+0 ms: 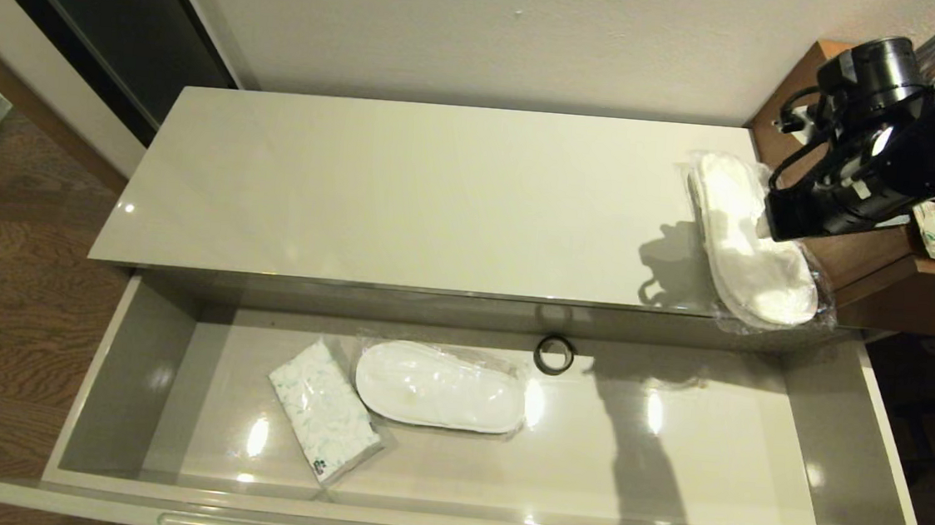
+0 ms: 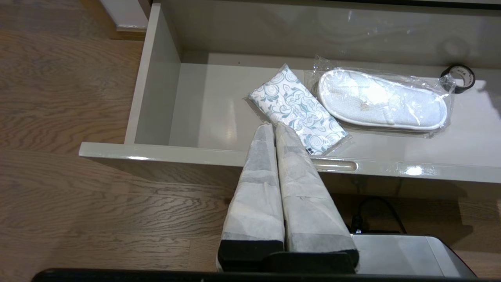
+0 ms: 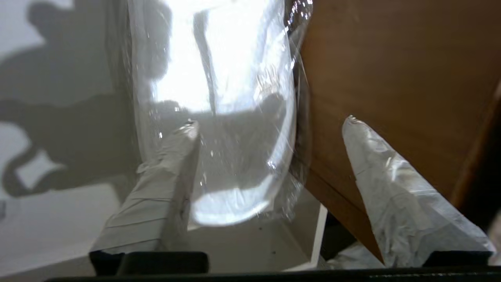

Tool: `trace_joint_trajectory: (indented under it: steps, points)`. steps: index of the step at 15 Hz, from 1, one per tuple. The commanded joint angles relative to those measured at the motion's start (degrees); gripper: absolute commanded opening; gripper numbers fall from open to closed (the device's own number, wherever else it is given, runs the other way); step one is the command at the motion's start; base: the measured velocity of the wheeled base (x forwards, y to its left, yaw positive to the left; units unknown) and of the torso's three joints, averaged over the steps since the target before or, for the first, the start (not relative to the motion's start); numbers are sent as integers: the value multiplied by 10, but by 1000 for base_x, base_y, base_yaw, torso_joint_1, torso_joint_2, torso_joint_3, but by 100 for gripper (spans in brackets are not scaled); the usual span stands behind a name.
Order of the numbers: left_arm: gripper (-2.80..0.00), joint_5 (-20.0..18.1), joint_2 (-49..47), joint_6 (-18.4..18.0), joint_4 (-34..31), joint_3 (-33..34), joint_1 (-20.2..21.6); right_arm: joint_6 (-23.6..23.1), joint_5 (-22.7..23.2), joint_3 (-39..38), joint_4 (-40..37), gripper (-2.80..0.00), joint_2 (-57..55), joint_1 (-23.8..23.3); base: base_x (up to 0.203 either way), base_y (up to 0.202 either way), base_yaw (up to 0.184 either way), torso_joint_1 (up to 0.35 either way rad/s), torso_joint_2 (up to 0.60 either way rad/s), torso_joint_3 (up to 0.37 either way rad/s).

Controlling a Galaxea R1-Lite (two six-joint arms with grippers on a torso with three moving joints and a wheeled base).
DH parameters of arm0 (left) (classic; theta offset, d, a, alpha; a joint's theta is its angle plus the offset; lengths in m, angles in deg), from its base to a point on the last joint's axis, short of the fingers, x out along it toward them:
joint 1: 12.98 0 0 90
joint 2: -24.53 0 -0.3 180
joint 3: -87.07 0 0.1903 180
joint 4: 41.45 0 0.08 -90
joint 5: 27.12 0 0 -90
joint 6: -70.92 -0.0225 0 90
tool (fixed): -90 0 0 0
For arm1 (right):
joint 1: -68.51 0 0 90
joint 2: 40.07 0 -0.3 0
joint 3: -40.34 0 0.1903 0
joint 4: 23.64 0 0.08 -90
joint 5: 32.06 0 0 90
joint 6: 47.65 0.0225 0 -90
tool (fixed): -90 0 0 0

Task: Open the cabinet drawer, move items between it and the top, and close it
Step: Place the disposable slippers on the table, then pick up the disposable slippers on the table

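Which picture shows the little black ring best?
The left wrist view: the black ring stands close and sharp at the drawer's back. The head view shows the ring smaller, from above. The right wrist view doesn't show it.

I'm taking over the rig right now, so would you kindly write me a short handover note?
Right claw: open, over the middle of the slipper pack at the right end of the top, beside the brown wooden table. Nothing gripped.
Left claw: shut, empty, parked in front of the drawer's front rim.
Drawer: fully open. Inside: a second slipper pack, a tissue packet, a black ring.
Done: drawer opened; one pack lies on top.
Left: any remaining transfers, then close the drawer.
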Motion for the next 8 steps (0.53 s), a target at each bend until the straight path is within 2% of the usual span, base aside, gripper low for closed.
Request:
trace_joint_trajectory:
  steps: [1, 4, 8]
  points:
    - [-280, 0, 1, 0, 0, 0, 0, 1, 2, -5, -26, 0, 32, 0, 0, 0, 0, 0, 0, 0]
    - [-280, 0, 1, 0, 0, 0, 0, 20, 17, -21, -115, 0, 96, 8, 0, 0, 0, 0, 0, 0]
    - [-280, 0, 1, 0, 0, 0, 0, 115, 59, -109, -260, 0, 213, 52, 0, 0, 0, 0, 0, 0]
